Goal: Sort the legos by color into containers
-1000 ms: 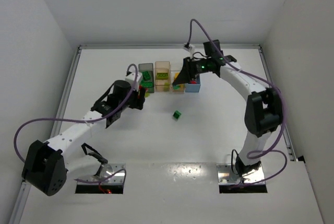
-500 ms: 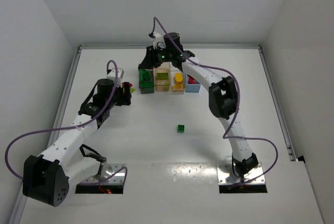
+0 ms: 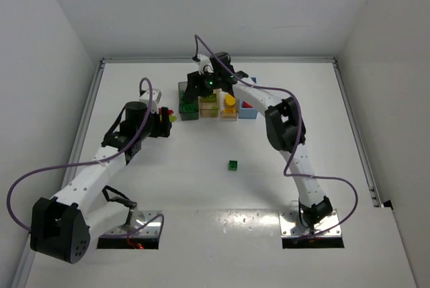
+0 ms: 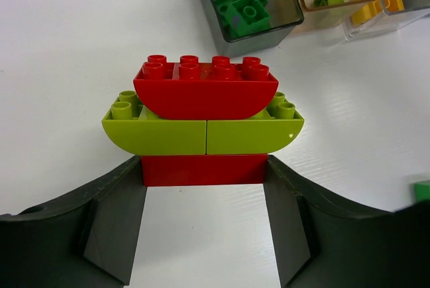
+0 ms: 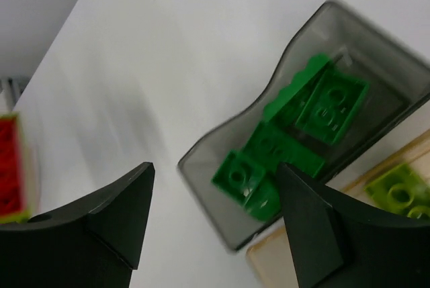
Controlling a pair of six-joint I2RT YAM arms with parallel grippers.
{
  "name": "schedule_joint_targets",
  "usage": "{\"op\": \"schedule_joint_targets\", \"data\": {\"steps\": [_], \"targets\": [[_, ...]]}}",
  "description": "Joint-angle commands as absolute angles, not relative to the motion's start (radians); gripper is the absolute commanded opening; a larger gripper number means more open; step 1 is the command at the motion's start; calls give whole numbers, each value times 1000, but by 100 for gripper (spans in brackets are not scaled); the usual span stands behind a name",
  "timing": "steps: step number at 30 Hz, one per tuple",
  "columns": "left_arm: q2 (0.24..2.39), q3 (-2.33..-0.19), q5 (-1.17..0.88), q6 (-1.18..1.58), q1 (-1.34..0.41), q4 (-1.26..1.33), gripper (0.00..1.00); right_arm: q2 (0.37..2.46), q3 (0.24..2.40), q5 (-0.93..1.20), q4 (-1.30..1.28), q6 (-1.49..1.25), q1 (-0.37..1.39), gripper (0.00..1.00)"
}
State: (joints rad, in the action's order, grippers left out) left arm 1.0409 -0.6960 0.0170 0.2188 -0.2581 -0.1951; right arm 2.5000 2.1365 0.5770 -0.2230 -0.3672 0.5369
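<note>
Left end effector (image 4: 205,172) is clamped on the red rectangular base brick (image 4: 203,170) of a stacked lego piece (image 4: 205,110). The fingers press on the brick's two short ends, so its long axis runs straight across the gap between them. Above the base sit two lime green curved bricks (image 4: 161,133) side by side, then a red curved brick (image 4: 205,90). Studs point away from the end effector, toward the far-right bins. In the top view the stack sits just left of the bin row, apart from it.

Right end effector (image 5: 215,174) has its fingers spread with nothing between them, directly over the dark grey plastic bin (image 4: 265,31). That bin holds several dark green studded bricks (image 5: 322,107) lying at mixed angles, most studs up.

Bin row at the far side of the white counter (image 3: 201,194), left to right:
- dark grey
- tan bin (image 3: 209,109), lime brick inside
- clear bin (image 3: 230,113), yellow pieces
- blue bin (image 3: 252,115), red showing

One loose dark green brick (image 3: 232,164) lies on the counter, studs up, near of the row and well apart from it.
</note>
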Motion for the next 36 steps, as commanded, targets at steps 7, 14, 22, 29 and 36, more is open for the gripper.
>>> {"op": "schedule_joint_targets", "data": {"steps": [7,14,22,29,36], "targets": [[1072,-698,-74,225,-249,-110,43,1797,1504,900,-386,110,428,74],[1092,-698,-109,225,-302,-81,43,1546,1159,776,-933,733,432,77],[1132,-748,-109,207,-331,-81,43,1509,917,505,-602,611,551,80],[1141,-749,-77,207,-341,-81,43,1571,907,358,-411,543,623,80],[1132,-749,-46,198,-341,-81,43,1686,959,356,-413,543,686,80]]}}
